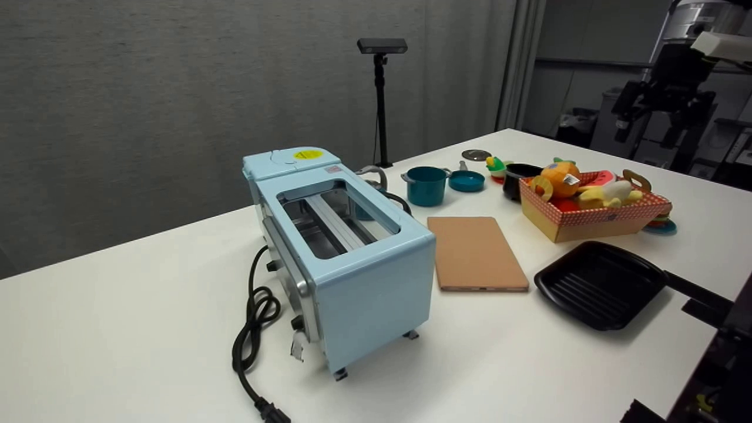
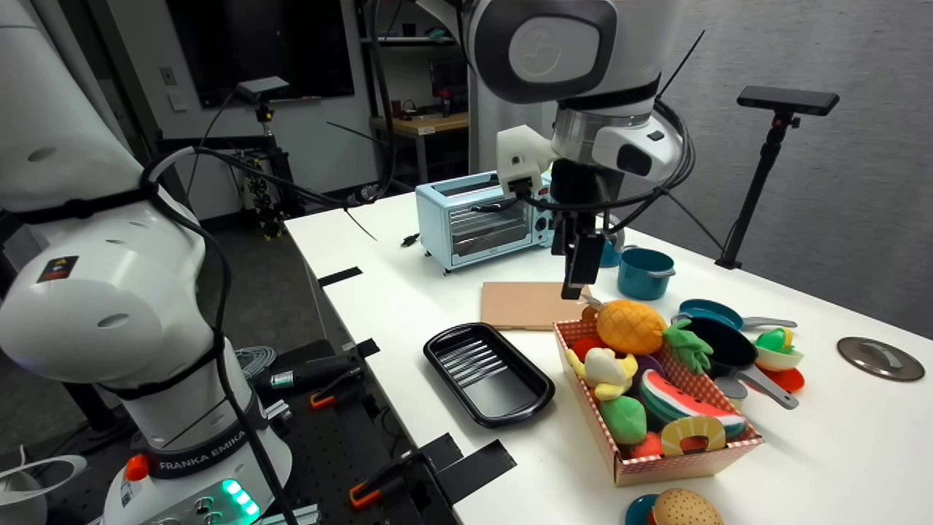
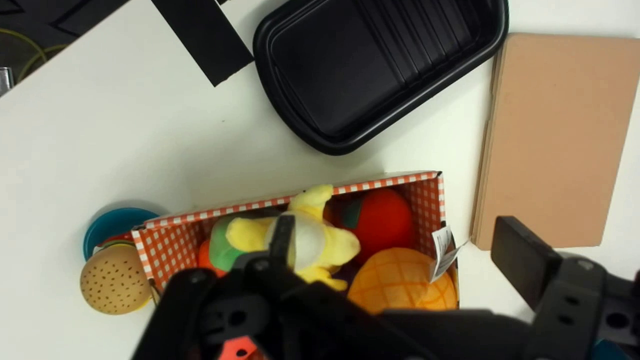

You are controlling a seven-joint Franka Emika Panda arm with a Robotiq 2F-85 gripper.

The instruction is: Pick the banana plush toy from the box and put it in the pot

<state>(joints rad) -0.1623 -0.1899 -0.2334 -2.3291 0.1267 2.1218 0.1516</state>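
Step in hand, as judged: lining up to grasp the banana plush toy (image 3: pixel 311 245), which is lying uppermost in the gingham-lined box (image 3: pixel 425 200), at lower centre of the wrist view. The gripper (image 1: pixel 647 135) is hanging at upper right in an exterior view, its jaws standing wide apart and holding nothing. The teal pot (image 2: pixel 644 275) is sitting right of centre in an exterior view, wearing no lid. Alignment is looking unconfirmed: in the wrist view 1 fingertip (image 3: pixel 282 235) is overlapping the toy while the opposite fingertip (image 3: pixel 525 255) is showing to its right, beyond the box wall, possibly only by parallax. The toy is needing to sit midway between the jaws before any descent. Hazards: the pineapple plush (image 3: pixel 400 280) is lying just beside the toy toward lower right, a red plush (image 3: pixel 387 225) is lying to its right, and 1 peel tip is overlapping the box rim in that view; a careless descent is likely snagging these. The toy is looking soft, so closing on the pale middle, not a loose peel flap, is likely giving the surer hold. A straight, slow lift is being advised.
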